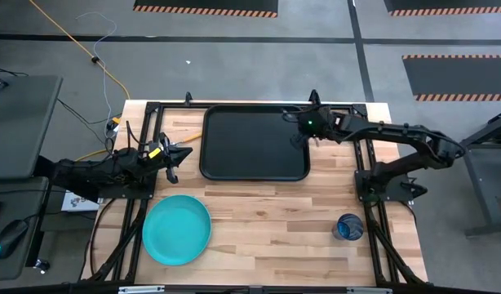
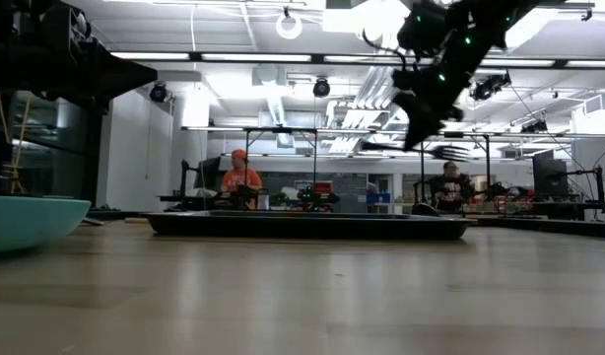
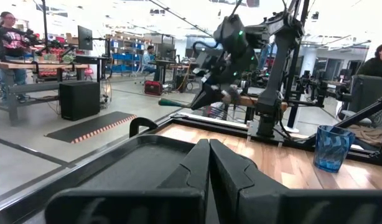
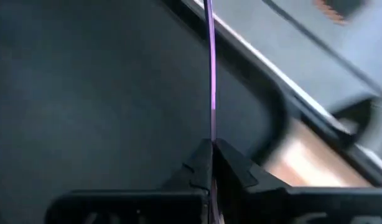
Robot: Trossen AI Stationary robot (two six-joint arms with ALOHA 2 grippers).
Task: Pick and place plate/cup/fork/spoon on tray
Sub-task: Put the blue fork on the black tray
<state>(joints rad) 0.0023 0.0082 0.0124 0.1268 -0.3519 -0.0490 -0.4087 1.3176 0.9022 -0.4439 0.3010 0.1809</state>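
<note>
Right gripper (image 1: pixel 303 131) clamped on thin purple utensil (image 4: pixel 210 68) over tray (image 1: pixel 234 163) | risk: your edge-on pinch lets it twist free.

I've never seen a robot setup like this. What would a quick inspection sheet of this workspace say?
Surface: wooden table, an orange-handled utensil on the boards left of the tray.
Job's things: black tray at the far middle, nothing lying in it; turquoise plate near left, off the tray; blue cup near right, upright, off the tray.
Clutter: nothing seen.
Grippers: left claw shut, empty, beside the tray's left rim; right claw shut on a thin purple utensil above the tray's right edge.
Cables: yellow cable on the floor, far left.
Surroundings: person at benches behind.
</note>
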